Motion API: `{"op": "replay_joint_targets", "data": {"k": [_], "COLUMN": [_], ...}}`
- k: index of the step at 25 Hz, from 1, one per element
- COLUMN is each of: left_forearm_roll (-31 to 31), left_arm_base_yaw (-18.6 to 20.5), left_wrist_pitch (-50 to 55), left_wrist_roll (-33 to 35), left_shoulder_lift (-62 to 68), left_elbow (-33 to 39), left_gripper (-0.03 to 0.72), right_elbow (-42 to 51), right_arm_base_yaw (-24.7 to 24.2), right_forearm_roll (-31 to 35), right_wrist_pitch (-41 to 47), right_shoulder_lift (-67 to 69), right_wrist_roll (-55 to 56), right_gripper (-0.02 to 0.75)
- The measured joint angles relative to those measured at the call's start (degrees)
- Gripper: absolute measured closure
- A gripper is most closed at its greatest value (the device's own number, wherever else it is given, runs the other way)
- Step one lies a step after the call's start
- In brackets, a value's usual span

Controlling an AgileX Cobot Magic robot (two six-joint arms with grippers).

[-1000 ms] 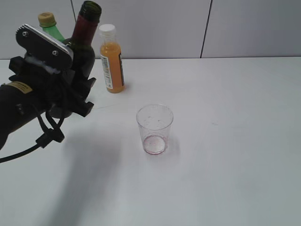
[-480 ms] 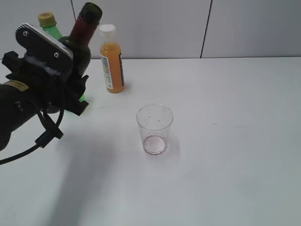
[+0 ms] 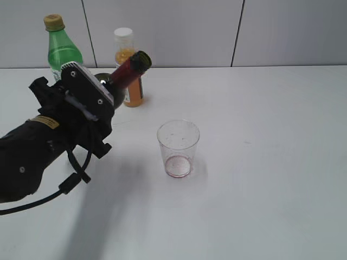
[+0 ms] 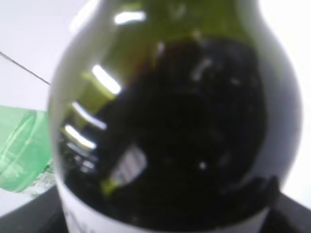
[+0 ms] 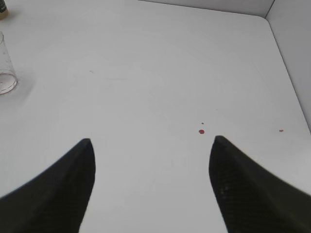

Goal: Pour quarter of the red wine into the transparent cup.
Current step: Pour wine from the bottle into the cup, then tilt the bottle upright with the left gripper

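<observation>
Dark glass: your left hand (image 3: 103, 108) holds the wine bottle (image 3: 122, 76) by its body, lifted off the bench (image 3: 271, 162) and tilted steeply, its red-foil neck pointing up and to the right toward the cup's side.
Left hand grip: closed around the bottle; you can see a finger in the exterior view, and the left wrist view is filled by the bottle (image 4: 165, 126).
Red wine: it shows in the left wrist view as a dark mass (image 4: 194, 145) low in the glass, above the white label edge.
Bottle mouth: open, up and left of the cup, not over its rim.
Transparent cup (image 3: 178, 148): upright on the bench, well apart from the bottle, with only a reddish stain at its base.
Right hand (image 5: 150, 160): your fingers (image 5: 58, 189) are spread wide and grip nothing, above bare bench; the cup (image 5: 6, 68) sits at the far left edge of that view.
Behind: green bottle (image 3: 60, 49) and orange juice bottle (image 3: 128, 65) stand upright at the wall.
Bench marks: small red drops (image 5: 201, 131) ahead of your right hand.
</observation>
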Motion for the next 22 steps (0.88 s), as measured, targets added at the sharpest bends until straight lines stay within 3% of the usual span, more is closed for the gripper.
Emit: {"op": "replay_joint_targets", "data": {"k": [11, 22], "left_forearm_roll": [-5.23, -8.95], "left_arm_base_yaw": [-0.81, -1.65], "left_wrist_pitch": [-2.95, -6.67], "left_wrist_roll": [13.65, 24.32], "left_shoulder_lift": [6.39, 8.0], "left_elbow": [-6.33, -6.87], "left_gripper": [0.137, 0.137], "right_elbow": [0.0, 0.0], "right_arm_base_yaw": [0.0, 0.0], "right_forearm_roll": [0.0, 0.0], "right_wrist_pitch": [0.0, 0.0], "right_shoulder_lift": [0.0, 0.0], "right_wrist_roll": [-0.08, 0.01], "right_gripper": [0.152, 0.152]}}
